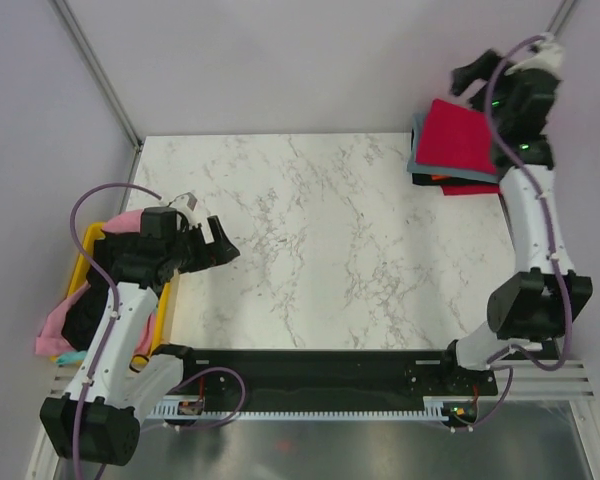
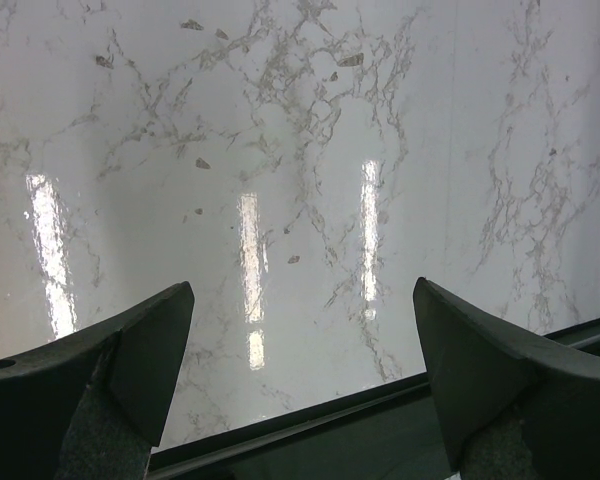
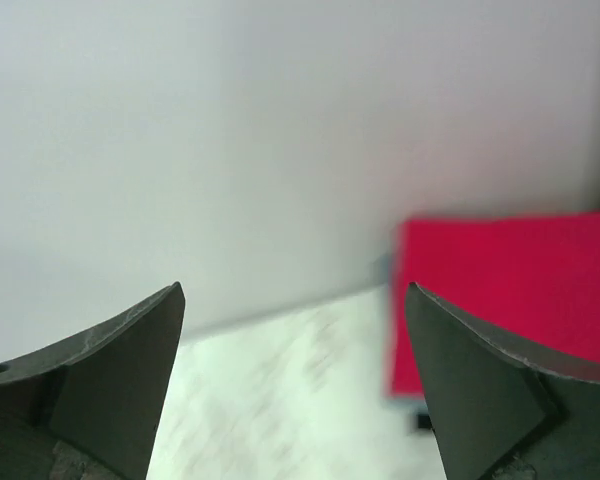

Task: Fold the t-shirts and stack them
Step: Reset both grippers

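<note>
T-shirts, red on top, lie folded at your worktop's far right corner; others fill the yellow bin. Your left claw and right claw both gape wide, empty.

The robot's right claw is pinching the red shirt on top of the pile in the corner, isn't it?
Not quite. The right gripper is open, with nothing between its fingers, as the right wrist view shows. It isn't pinching the red shirt. The rest is right: that shirt lies folded on top of the pile in the corner.
</note>
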### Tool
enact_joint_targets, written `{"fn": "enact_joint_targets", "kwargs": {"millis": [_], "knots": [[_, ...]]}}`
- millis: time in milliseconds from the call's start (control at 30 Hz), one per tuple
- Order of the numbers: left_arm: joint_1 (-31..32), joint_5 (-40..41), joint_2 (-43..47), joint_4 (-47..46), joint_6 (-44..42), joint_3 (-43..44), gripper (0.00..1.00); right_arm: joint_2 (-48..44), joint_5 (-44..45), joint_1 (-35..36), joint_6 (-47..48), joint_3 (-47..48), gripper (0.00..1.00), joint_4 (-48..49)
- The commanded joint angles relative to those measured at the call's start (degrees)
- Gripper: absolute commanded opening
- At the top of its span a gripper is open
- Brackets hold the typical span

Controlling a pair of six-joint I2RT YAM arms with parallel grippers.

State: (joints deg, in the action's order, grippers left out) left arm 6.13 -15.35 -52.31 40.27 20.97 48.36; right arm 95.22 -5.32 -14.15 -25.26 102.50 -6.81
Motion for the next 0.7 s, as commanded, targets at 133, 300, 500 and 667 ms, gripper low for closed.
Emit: {"fn": "enact_joint_targets", "kwargs": {"millis": [133,300,500,667], "knots": [[0.0,0.3,1.6,-1.6,-0.4,0.0,0.99,-11.2,-3.3,29.2,-2.2,-30.5,0.98,4.2],[0.1,0.9,2.7,-1.7,-0.2,-0.1,0.99,-20.0,-5.3,36.9,-6.3,-50.8,0.98,8.1],[0.0,2.0,2.8,-1.6,-0.1,0.0,0.99,-31.0,-5.8,42.4,-11.8,-67.0,0.98,8.7],[0.0,3.4,4.1,-1.4,0.1,0.0,0.99,-38.2,-1.5,47.4,-12.0,-75.1,0.98,8.7]]}}
